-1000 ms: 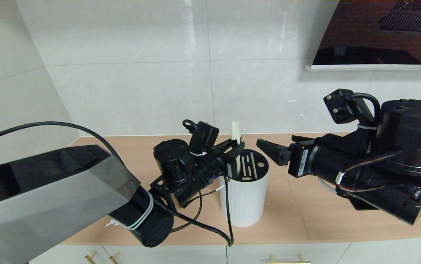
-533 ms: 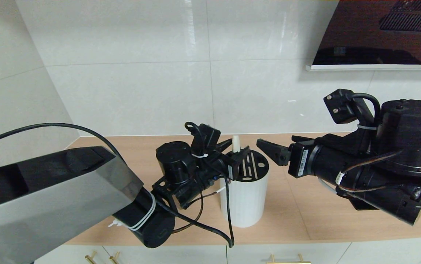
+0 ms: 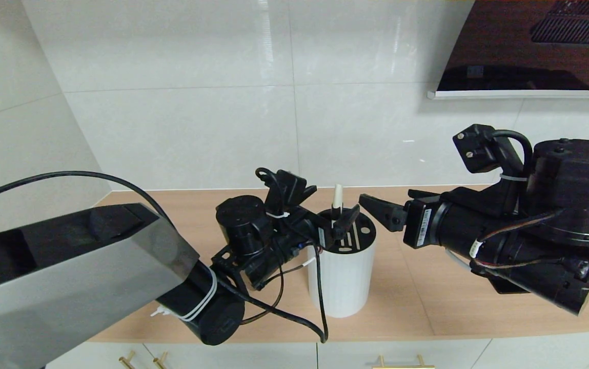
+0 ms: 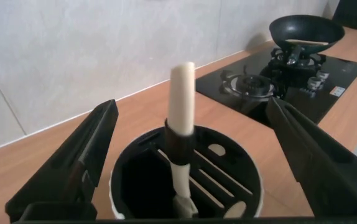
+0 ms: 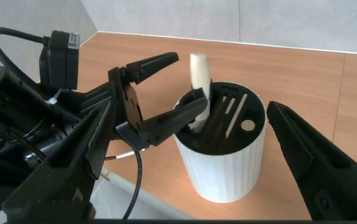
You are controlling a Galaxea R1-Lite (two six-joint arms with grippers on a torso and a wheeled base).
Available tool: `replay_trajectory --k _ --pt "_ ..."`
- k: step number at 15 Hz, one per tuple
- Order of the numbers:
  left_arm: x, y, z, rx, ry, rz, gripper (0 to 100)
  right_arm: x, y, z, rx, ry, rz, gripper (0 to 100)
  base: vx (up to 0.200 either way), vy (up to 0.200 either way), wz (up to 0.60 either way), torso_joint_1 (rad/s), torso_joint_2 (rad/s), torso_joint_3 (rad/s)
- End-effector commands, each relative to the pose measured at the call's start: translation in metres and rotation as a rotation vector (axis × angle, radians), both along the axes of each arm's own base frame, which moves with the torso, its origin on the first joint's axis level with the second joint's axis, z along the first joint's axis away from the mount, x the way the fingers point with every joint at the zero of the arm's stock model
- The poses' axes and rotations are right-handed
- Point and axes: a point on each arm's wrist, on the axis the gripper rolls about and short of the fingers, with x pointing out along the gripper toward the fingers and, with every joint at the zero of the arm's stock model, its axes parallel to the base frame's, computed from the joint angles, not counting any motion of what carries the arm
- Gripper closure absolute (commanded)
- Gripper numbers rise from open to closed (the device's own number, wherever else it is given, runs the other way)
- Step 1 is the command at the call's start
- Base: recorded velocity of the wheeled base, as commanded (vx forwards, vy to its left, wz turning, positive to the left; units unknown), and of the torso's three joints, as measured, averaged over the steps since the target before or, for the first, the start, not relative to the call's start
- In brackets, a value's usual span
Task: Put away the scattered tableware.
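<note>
A white ribbed utensil holder (image 3: 343, 279) with a black slotted lid stands on the wooden counter (image 3: 427, 302). A cream-handled utensil (image 3: 337, 196) stands in one slot, its handle sticking up. My left gripper (image 3: 332, 204) is open just above the lid, one finger on each side of the handle and apart from it. In the left wrist view the handle (image 4: 183, 93) rises between the spread fingers (image 4: 97, 134) over the holder (image 4: 129, 174). My right gripper (image 3: 389, 201) hangs open just right of the holder. The right wrist view shows the holder (image 5: 222, 177), the handle (image 5: 199, 71) and the left gripper (image 5: 190, 81).
A black hob (image 4: 278, 81) with a frying pan (image 4: 306, 28) on it lies on the counter off to the holder's side. A dark range hood (image 3: 530, 46) hangs at the upper right. The tiled wall stands close behind, and the counter's front edge runs just in front of the holder.
The left gripper lowered the cream-handled utensil into the holder, then opened and let it go. The handle now stands lower. The right arm has not moved.
</note>
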Motion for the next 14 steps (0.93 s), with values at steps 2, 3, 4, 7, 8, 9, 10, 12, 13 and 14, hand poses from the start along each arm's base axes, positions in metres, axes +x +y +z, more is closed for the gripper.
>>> replay_trajectory --k 2,3,4,7,8,9,10,12,13,14 --pt "-0.004 0.003 0.017 -0.041 -0.055 0.003 0 -0.001 -0.001 0.001 0.002 -0.003 -0.004 0 0.000 0.000 0.00 0.000 0.00 0.000" --pt "-0.010 0.006 0.033 -0.070 -0.097 0.003 0 -0.003 -0.004 0.004 0.009 -0.011 -0.013 0 0.000 0.000 0.00 0.000 0.00 0.000" --pt "-0.021 0.015 0.060 -0.113 -0.154 0.006 0 -0.008 -0.016 0.010 0.022 -0.030 -0.041 0 0.000 0.000 0.00 0.000 0.00 0.000" --pt "-0.041 0.036 0.096 -0.164 -0.220 0.023 0 -0.014 -0.038 0.022 0.013 -0.091 -0.089 0 0.000 0.000 0.00 0.000 0.00 0.000" --pt "-0.081 0.075 0.120 -0.180 -0.251 0.054 0 -0.029 -0.062 0.015 -0.021 -0.098 -0.141 0 0.000 0.000 0.00 0.000 0.00 0.000" --pt "-0.097 0.091 0.121 -0.174 -0.247 0.074 0 -0.036 -0.075 0.007 -0.037 -0.084 -0.185 0 0.000 0.000 0.00 0.000 0.00 0.000" --pt "-0.118 0.107 0.123 -0.176 -0.249 0.084 0 -0.040 -0.094 0.000 -0.048 -0.075 -0.256 0 0.000 0.000 0.00 0.000 0.00 0.000" --pt "-0.159 0.148 0.121 -0.173 -0.260 0.154 0 -0.059 -0.136 -0.004 -0.060 -0.113 -0.408 0 0.000 0.000 0.00 0.000 0.00 0.000" --pt "-0.177 0.165 0.116 -0.164 -0.257 0.192 0 -0.067 -0.153 -0.010 -0.069 -0.114 -0.467 0 0.000 0.000 0.00 0.000 0.00 0.000" --pt "-0.192 0.180 0.110 -0.147 -0.243 0.243 0 -0.075 -0.165 -0.012 -0.068 -0.129 -0.502 0 0.000 0.000 0.00 0.000 0.00 0.000"
